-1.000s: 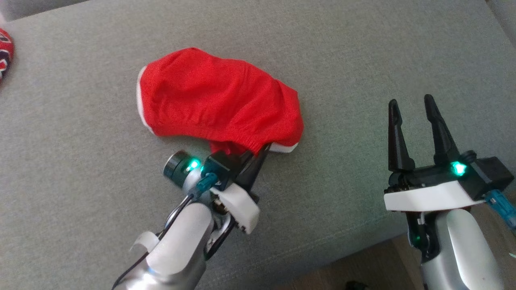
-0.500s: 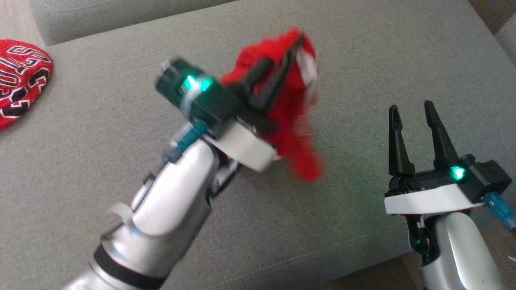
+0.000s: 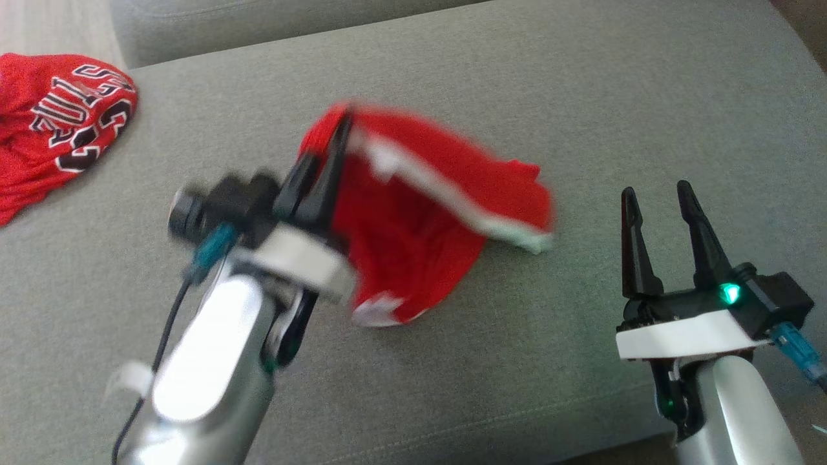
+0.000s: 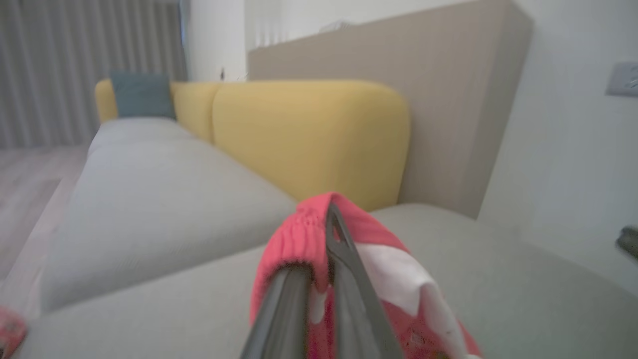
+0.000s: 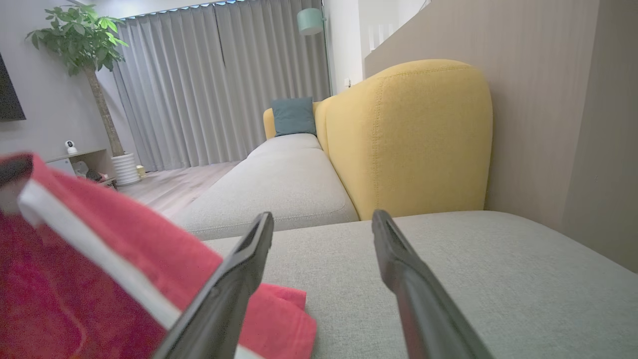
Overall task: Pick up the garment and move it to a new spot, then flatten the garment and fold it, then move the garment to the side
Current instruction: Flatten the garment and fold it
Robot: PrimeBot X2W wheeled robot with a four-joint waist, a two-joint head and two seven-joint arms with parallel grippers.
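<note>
left hand (image 3: 341, 126) pinches an edge of the plain red cloth (image 3: 439, 213), holding it up over the grey sofa seat (image 3: 581, 97). right hand (image 3: 655, 188) hovers spread, bare seat ahead. jersey (image 3: 58, 123) lies at the seat's far left.

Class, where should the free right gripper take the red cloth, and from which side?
Probably best: the white-trimmed corner of the red cloth, coming from the robot's right. It juts toward the open right gripper, opposite the end pinched by the left gripper.
</note>
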